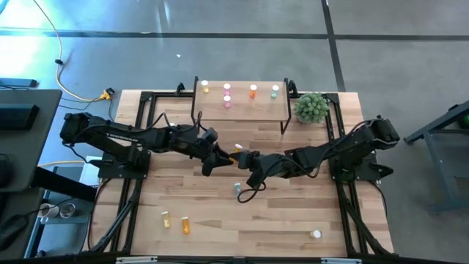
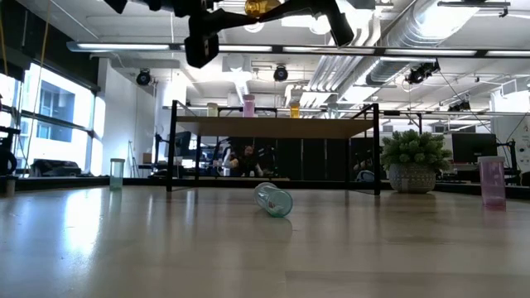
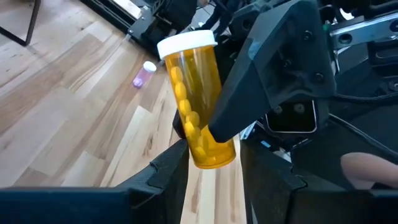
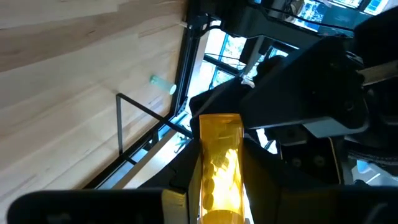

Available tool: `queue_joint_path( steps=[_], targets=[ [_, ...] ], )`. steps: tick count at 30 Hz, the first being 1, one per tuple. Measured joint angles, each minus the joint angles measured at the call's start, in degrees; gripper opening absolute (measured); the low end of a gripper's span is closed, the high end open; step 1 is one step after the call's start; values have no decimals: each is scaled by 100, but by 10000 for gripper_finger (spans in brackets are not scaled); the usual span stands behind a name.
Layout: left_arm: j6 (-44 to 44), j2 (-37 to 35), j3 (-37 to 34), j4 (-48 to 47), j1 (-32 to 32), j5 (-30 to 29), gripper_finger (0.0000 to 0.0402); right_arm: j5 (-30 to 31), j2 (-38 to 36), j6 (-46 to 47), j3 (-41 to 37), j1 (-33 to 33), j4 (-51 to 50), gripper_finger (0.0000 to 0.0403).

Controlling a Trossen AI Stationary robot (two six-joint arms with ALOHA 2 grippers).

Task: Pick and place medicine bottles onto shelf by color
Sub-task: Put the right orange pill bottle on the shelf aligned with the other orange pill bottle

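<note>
Five bottles stood in a row on the shelf (image 1: 242, 110) at the upper centre of the high view: a yellow one, two pink ones, an orange one and a green one, so roughly a third of the sorting looked done. Still loose on the desk (image 1: 220, 220) were a clear greenish bottle (image 1: 237, 190) lying on its side just below the two end effectors, a yellow bottle (image 1: 166, 218) and an orange bottle (image 1: 185, 225) at the lower left, and one more bottle (image 1: 316, 235) at the lower right whose colour could not be made out.

The bottle in play was an amber-yellow pill bottle (image 3: 198, 102) with a white cap, held in the air at the centre of the high view, between the two arms. The left end effector (image 1: 218, 155) had its fingers part-way closed around the base of that bottle. The right end effector (image 1: 248, 159), fingers slightly apart, met it from the other side with a finger against the bottle's wall; whether it truly pinched the bottle was not clear. It looked like a handover in mid-air. The bottle hung well below the shelf in the frame, with the yellow spot at the shelf's left end the likely destination.
</note>
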Motion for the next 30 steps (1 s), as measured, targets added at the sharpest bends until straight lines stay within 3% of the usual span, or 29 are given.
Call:
queue_joint_path(
  steps=[20, 30],
  targets=[
    [-67, 31, -4, 85, 151, 54, 135, -201, -7, -366, 0, -7, -13, 83],
    [-125, 30, -4, 84, 155, 34, 95, -194, -7, -737, 0, -2, -5, 83]
  ],
)
